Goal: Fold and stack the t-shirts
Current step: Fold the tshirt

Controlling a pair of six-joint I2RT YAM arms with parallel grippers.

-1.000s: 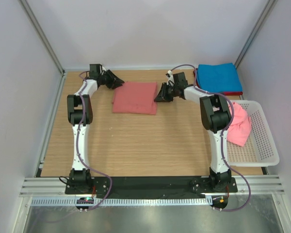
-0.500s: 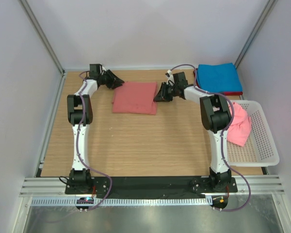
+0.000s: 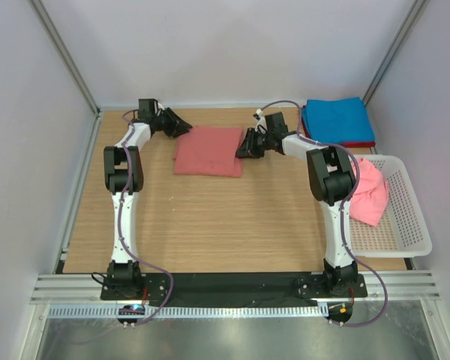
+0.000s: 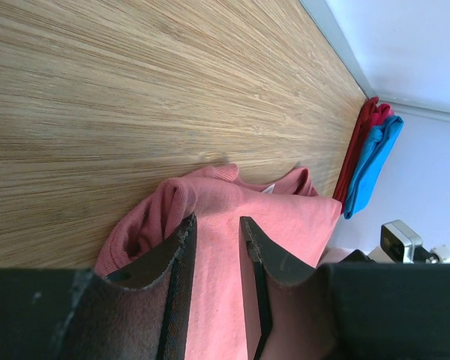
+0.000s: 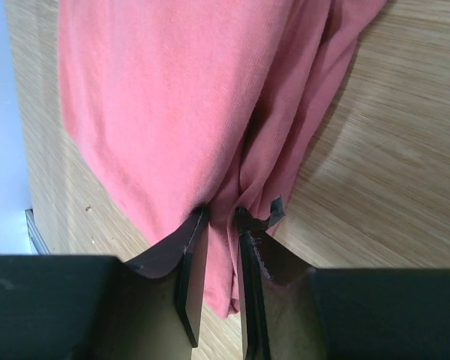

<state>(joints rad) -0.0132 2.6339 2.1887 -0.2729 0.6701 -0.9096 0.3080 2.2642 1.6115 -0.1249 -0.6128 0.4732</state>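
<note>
Your bench | white mesh basket at right edge, brighter pink t-shirt heaped in its far end | far right corner: blue t-shirt folded atop dark red t-shirt | far middle: salmon-red t-shirt folded | left tool part open at its far left corner, right tool part open at its right edge

Open tabletop nearside of salmon-red t-shirt

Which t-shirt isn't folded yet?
The brighter pink t-shirt, bunched up in the white basket. The salmon-red t-shirt lies flat on the table; the blue t-shirt sits folded atop the dark red t-shirt.
</note>
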